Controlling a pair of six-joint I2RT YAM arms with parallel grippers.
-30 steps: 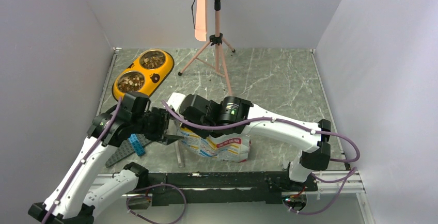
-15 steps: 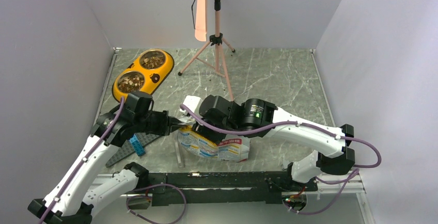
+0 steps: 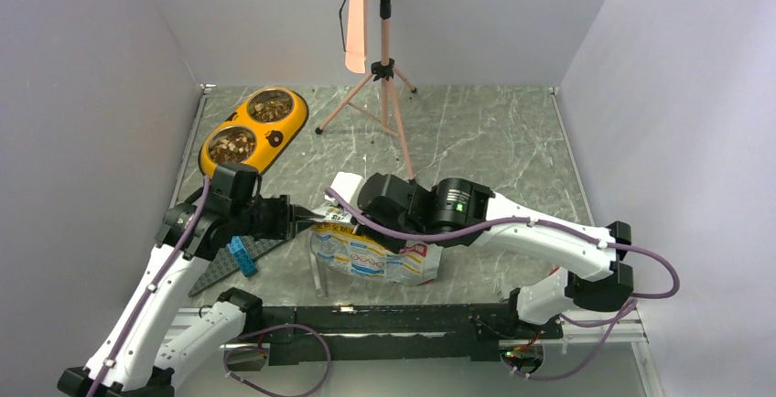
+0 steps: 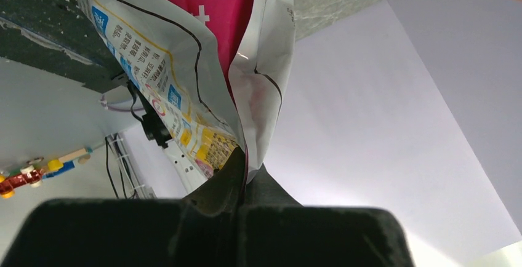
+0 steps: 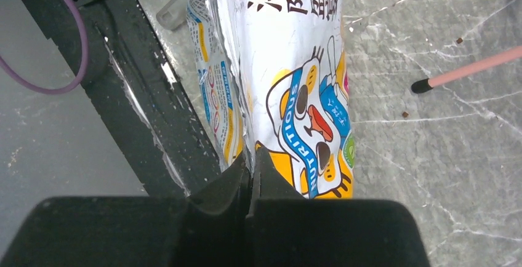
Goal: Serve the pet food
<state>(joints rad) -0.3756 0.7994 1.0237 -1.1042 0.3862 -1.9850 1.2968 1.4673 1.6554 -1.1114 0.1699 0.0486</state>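
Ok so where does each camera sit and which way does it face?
Top external: above and behind the bases, looking down on the grey marbled table; white left arm and right arm show.
Left wrist: on that wrist, facing along shut left fingers pinching the white, yellow and pink printed bag.
Right wrist: on that wrist, facing down past shut right fingers pinching it too.
Shared: all three show the bag.

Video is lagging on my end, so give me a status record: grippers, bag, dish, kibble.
bag: between the arms, near the front edge of the table
left gripper: shut on the bag's edge
right gripper: shut on the bag too
yellow dish: far left, apart from the bag
pet food: in both halves of the dish; a few pellets loose on the table
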